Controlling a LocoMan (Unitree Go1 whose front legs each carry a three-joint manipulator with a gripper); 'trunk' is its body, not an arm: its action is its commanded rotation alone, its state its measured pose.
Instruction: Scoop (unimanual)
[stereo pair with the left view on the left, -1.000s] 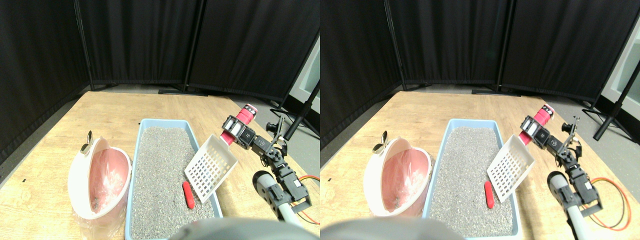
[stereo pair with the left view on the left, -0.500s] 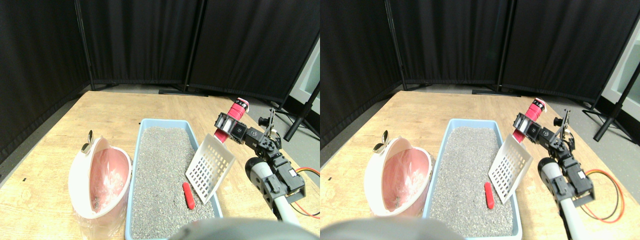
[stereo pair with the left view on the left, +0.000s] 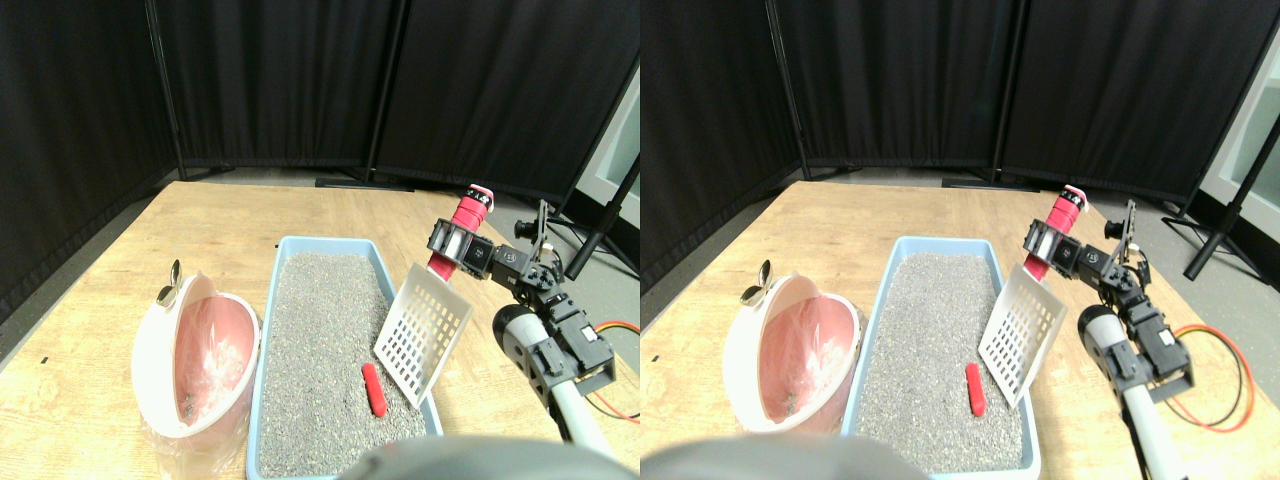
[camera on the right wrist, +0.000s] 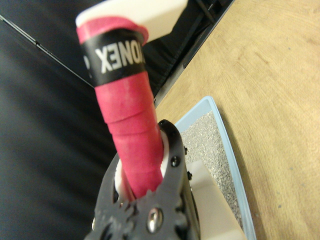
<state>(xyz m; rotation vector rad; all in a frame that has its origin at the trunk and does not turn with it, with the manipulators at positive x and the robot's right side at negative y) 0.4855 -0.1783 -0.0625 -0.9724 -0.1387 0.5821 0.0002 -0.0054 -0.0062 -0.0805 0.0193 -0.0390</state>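
Note:
A light blue litter tray (stereo pair with the left view on the left: 284, 246) full of grey granules lies on the wooden table, and a small red piece (stereo pair with the left view on the left: 374, 388) rests on the granules near its front right. My right gripper (stereo pair with the left view on the left: 448, 248) is shut on the red wrapped handle (stereo pair with the left view on the left: 465, 218) of a white slotted scoop (stereo pair with the left view on the left: 422, 328). The scoop hangs steeply tilted over the tray's right side, its lower edge just right of the red piece. In the wrist view the black gripper (camera on the right wrist: 145, 172) clamps the handle (camera on the right wrist: 122, 110), with the tray (camera on the right wrist: 212, 137) beyond it.
A white and pink bin (stereo pair with the left view on the left: 150, 350) lined with clear plastic stands left of the tray, a metal clip (stereo pair with the left view on the left: 170, 286) on its rim. An orange cable (stereo pair with the left view on the left: 612, 330) lies at the right table edge. Black curtains and stand poles (stereo pair with the left view on the left: 600, 225) enclose the back.
The arm has drawn back and to the left, so the handle stands more upright and the scoop tilts more steeply over the tray's right side. The red piece has not moved.

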